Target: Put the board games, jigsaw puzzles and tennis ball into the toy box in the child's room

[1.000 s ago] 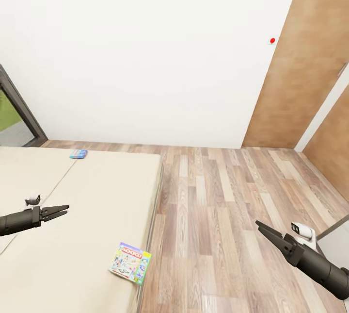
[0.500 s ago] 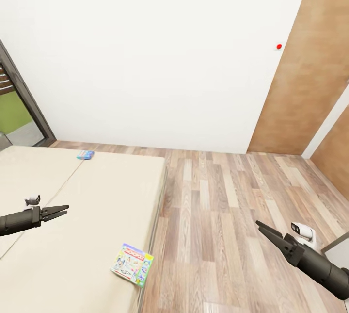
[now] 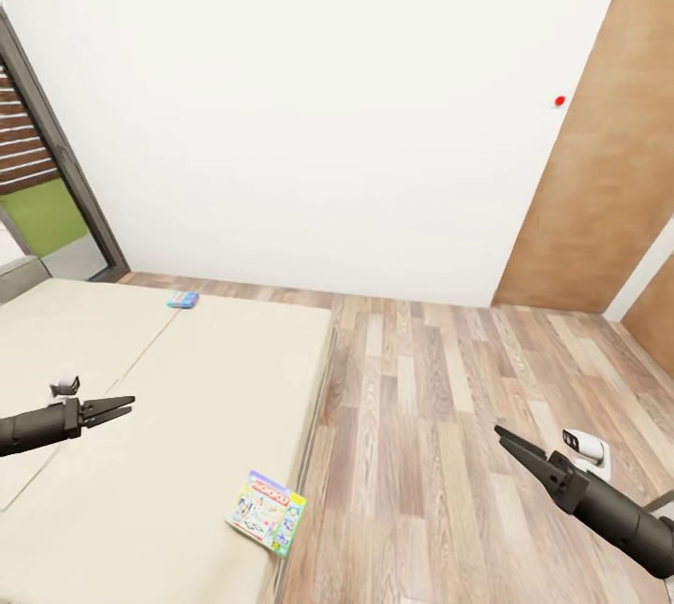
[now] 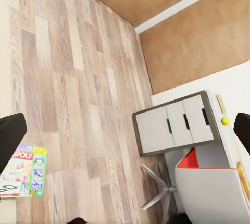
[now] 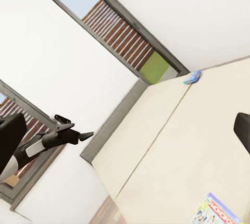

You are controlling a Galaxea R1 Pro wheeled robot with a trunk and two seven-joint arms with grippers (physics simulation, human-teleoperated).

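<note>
Two board games lie on the beige bed [image 3: 140,454]. A colourful Monopoly box [image 3: 267,510] sits by the bed's near right edge, and a small blue box [image 3: 183,300] rests at the far edge near the wall. My left gripper [image 3: 126,405] hovers open and empty over the bed. Over the wooden floor, my right gripper [image 3: 501,435] is open and empty too. In the left wrist view, the Monopoly box [image 4: 21,172] shows beside the floor, and a tennis ball [image 4: 225,121] lies on a white table [image 4: 229,99]. The right wrist view catches the blue box [image 5: 192,76] and the Monopoly box [image 5: 216,211].
A grey drawer cabinet [image 4: 174,122] stands under the table, with a red-and-white chair [image 4: 208,187] in front. A window with slats [image 3: 28,164] is beyond the bed on the left. A brown wooden door [image 3: 608,164] stands at the right.
The whole picture has shifted right and down, so the camera has turned left, showing more of the window. Both arms hold the same pose in the view.
</note>
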